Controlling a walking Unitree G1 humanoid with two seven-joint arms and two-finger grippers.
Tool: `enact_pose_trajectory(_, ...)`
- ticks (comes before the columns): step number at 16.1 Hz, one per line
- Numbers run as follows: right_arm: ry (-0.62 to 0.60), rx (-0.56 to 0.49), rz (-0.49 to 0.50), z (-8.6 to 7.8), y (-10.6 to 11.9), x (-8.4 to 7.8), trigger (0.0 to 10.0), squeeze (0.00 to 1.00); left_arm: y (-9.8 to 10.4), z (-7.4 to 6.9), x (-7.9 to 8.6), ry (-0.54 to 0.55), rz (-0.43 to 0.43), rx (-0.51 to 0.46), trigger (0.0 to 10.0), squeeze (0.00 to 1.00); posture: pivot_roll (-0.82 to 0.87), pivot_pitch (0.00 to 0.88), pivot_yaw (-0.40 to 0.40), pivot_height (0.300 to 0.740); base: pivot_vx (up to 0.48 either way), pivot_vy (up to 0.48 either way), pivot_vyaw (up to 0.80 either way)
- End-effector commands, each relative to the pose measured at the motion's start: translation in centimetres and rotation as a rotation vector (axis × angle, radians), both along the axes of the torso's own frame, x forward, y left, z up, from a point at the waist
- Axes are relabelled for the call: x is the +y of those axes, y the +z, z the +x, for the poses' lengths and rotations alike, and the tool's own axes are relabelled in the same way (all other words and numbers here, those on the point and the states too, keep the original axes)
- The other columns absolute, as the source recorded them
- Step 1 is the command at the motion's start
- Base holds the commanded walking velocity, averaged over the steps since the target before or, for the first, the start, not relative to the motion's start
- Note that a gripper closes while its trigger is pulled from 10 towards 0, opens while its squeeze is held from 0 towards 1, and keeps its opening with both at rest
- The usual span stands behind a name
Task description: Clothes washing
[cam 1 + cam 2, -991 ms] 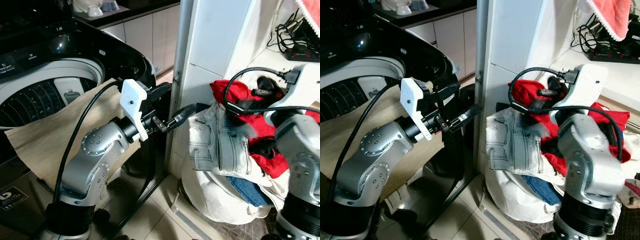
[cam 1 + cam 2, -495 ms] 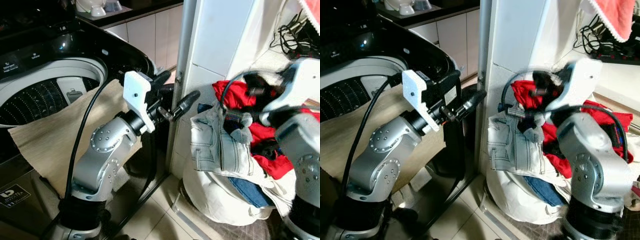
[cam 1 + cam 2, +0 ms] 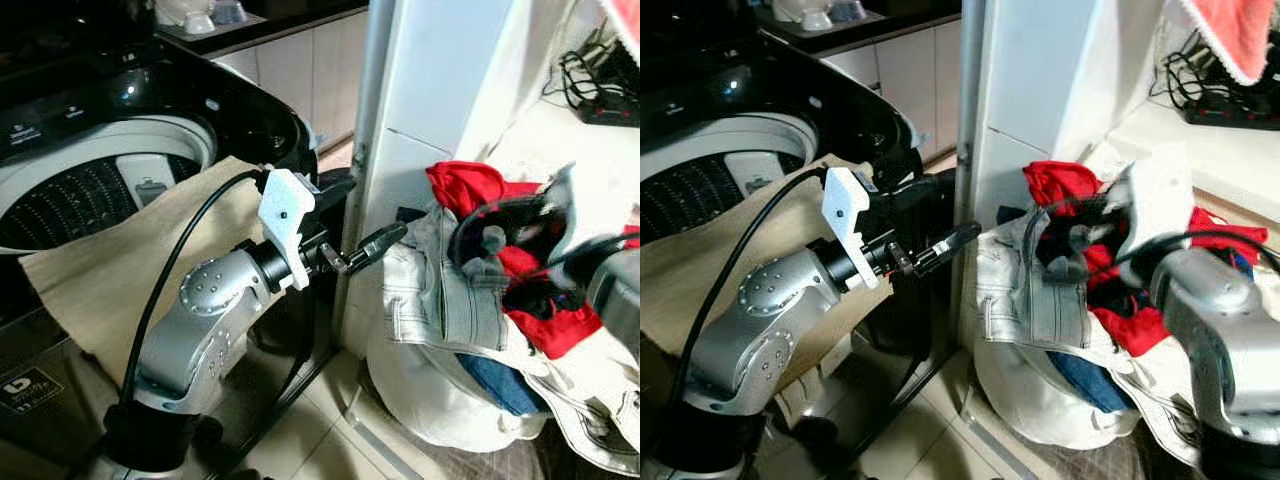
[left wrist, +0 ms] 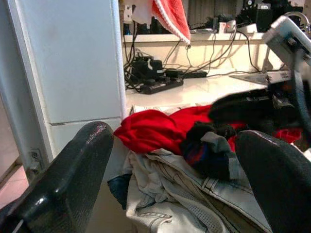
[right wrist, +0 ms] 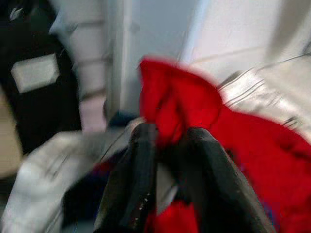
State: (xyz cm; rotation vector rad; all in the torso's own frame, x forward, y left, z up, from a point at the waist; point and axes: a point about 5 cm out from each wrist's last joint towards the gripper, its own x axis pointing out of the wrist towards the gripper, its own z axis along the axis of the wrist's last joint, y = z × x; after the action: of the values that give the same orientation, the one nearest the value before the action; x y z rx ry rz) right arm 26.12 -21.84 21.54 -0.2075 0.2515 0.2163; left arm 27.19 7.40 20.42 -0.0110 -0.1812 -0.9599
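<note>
Laundry is heaped in a white bag on the floor, against the foot of a white cabinet: pale washed jeans draped over the front, a red garment on top, and darker blue cloth lower down.

The right tool is down in the top of this heap. In its wrist view its two black fingers stand close together with red cloth and a bit of grey fabric between them, so it looks pinched on the red garment; the picture is blurred, so how firm the hold is cannot be told. From the head views the right arm reaches in from the robot's right, with the pale jeans just below and in front of the tool.

The left tool is held out level, pointing toward the heap, near the cabinet's edge and apart from the clothes. Its wrist view shows its fingers spread wide with nothing between them, and beyond them the red garment, a dark bundle and the jeans.

Behind the left arm stands a black top-loading washing machine with its lid up and its drum exposed. A beige cloth hangs over the machine's front rim, just beside the left arm. On the surface beyond the heap lie a black power strip and tangled cables.
</note>
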Motion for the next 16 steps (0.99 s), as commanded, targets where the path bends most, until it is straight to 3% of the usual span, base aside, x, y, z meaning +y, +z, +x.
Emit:
enact_pose_trajectory(1,0.020,-0.002,-0.022,-0.2,0.5,0.0,10.0,1.00,0.4,0.2,0.2,-0.002,0.013,-0.010,10.0,0.00,-0.11,0.000,0.015,0.740,0.000,0.000,0.00)
enact_pose_trajectory(5,0.060,0.082,-0.093,-0.6,0.6,-1.1,10.0,1.00,0.1,-0.2,0.4,-0.033,0.028,0.006,10.0,0.00,-0.11,0.000,0.019,0.740,0.000,0.000,0.00)
enact_pose_trajectory(9,0.002,0.112,0.014,-0.1,0.8,-1.3,10.0,1.00,0.0,-0.4,0.4,-0.059,0.043,0.018,10.0,0.00,-0.10,0.000,0.018,0.740,0.000,0.000,0.00)
enact_pose_trajectory(16,-0.038,0.125,-0.026,0.3,1.0,-1.1,10.0,1.00,-0.2,-0.8,0.4,-0.091,0.056,0.037,10.0,0.00,-0.10,0.000,0.019,0.740,0.000,0.000,0.00)
